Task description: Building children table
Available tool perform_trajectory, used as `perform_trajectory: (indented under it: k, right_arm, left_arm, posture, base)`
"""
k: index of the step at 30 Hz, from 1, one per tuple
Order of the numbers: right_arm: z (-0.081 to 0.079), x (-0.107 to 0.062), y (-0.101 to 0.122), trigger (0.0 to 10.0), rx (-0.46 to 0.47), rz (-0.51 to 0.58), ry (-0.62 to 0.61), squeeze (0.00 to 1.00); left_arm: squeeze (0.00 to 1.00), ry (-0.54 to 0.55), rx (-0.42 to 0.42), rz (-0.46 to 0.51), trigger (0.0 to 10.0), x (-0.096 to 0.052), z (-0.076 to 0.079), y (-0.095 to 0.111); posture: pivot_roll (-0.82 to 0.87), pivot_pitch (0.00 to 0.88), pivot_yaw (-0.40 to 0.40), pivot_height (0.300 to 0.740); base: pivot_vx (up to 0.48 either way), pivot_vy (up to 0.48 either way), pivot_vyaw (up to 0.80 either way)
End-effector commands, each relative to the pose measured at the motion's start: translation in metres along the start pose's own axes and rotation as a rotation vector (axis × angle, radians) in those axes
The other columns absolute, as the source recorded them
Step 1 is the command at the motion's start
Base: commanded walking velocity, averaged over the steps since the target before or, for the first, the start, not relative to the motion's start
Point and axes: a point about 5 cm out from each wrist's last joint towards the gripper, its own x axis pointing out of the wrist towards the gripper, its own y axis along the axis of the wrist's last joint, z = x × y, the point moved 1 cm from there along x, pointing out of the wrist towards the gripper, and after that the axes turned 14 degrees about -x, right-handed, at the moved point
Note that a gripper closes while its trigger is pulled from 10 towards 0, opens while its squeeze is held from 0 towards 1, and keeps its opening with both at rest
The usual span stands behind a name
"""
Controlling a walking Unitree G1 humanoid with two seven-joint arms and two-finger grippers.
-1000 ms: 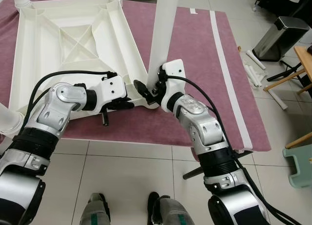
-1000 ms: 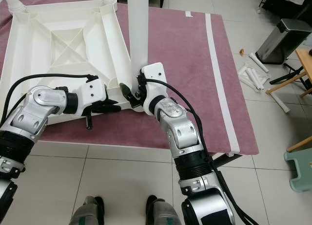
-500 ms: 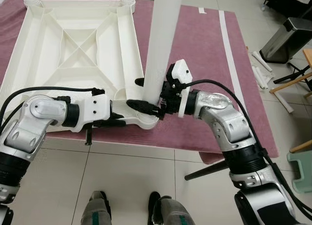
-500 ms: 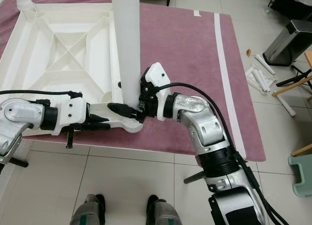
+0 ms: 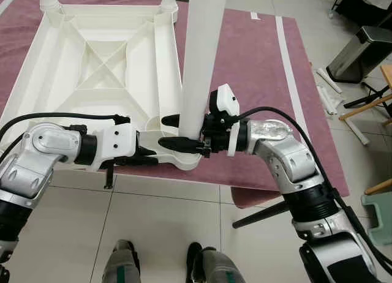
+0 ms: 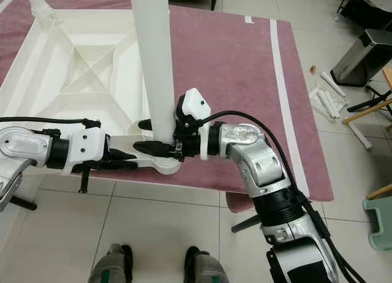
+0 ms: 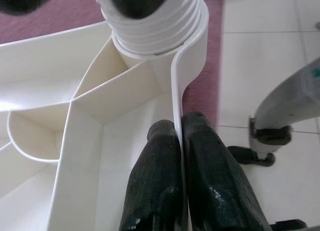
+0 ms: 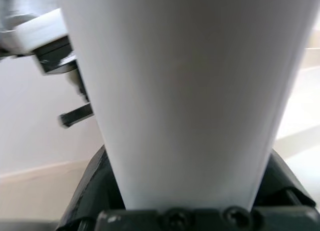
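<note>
Right gripper (image 5: 174, 131): its two black fingers sit one on each side of the white table leg (image 5: 202, 56), low on the leg, just above the corner socket, clasping it. In the right wrist view the leg (image 8: 185, 91) runs straight up between the finger bases. The leg stands upright in the near right corner of the tabletop.

Left gripper (image 7: 179, 141): fingers pinched together on the thin white rim wall of the upturned tabletop (image 5: 92, 56), one finger inside the rim, the other outside. Just beyond the fingertips, in the left wrist view, the ribbed threaded collar (image 7: 155, 21) at the leg's foot sits in the corner socket.

The tabletop lies underside up, its ribs and diagonal braces showing, on a maroon mat (image 5: 257, 81) with a white stripe (image 5: 294, 81) near its right edge. The gripped corner reaches the mat's near edge, above the tiled floor (image 5: 171, 222).

Off to the right on the floor: a metal bin (image 5: 361, 50), several loose white tubes (image 5: 327, 90), and a wooden frame (image 5: 367, 102). The robot's feet (image 5: 165, 264) show at the bottom.
</note>
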Motion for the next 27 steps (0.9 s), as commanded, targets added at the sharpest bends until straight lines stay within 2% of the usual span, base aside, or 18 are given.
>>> perform_trajectory:
  k: [1,3,10,13,16,18,25,26,27]
  right_arm:
    - [0.007,0.003,-0.017,0.0,0.020,-0.126,-0.117,0.00]
    - [0.009,0.004,-0.019,0.0,0.031,-0.146,-0.155,0.00]
    - [0.025,0.007,-0.042,0.0,0.122,-0.350,-0.527,0.00]
    - [0.027,0.006,-0.049,0.0,0.168,-0.398,-0.662,0.00]
    - [0.029,0.006,-0.052,0.0,0.189,-0.417,-0.730,0.00]
    - [0.033,0.004,-0.058,0.0,0.237,-0.459,-0.874,0.00]
    - [0.032,0.007,-0.059,0.0,0.281,-0.476,-0.978,0.00]
    - [0.032,0.009,-0.056,8.5,0.275,-0.469,-0.992,0.00]
    - [0.033,0.012,-0.053,10.0,0.253,-0.454,-0.977,0.00]
  left_arm:
    - [0.00,0.015,0.112,0.092,0.0,0.005,-0.004,0.030]
    - [0.00,0.035,0.108,0.093,0.0,0.007,-0.007,0.031]
    - [0.00,0.181,0.080,0.097,0.0,0.021,-0.040,0.037]
    - [0.00,0.237,0.063,0.096,0.0,0.028,-0.054,0.039]
    - [0.00,0.256,0.058,0.093,0.0,0.031,-0.059,0.040]
    - [0.00,0.300,0.047,0.088,0.0,0.038,-0.069,0.041]
    - [0.00,0.356,0.029,0.093,0.0,0.047,-0.079,0.044]
    - [0.00,0.353,0.029,0.096,0.0,0.048,-0.080,0.045]
    - [0.00,0.349,0.030,0.098,0.0,0.049,-0.080,0.045]
  posture:
    - [0.11,0.193,-0.042,0.740]
    - [0.11,0.193,-0.042,0.740]
    - [0.11,0.198,-0.035,0.740]
    - [0.10,0.202,-0.030,0.740]
    - [0.10,0.202,-0.029,0.740]
    - [0.11,0.204,-0.026,0.740]
    - [0.10,0.205,-0.022,0.740]
    - [0.10,0.206,-0.021,0.740]
    - [0.10,0.206,-0.021,0.740]
  base:
    - [0.000,0.000,0.00]
    - [0.000,0.000,0.00]
    - [0.000,0.000,0.00]
    - [0.000,0.000,0.00]
    - [0.000,0.000,0.00]
    - [0.000,0.000,0.00]
    - [0.000,0.000,0.00]
    - [0.000,0.000,0.00]
    - [0.000,0.000,0.00]
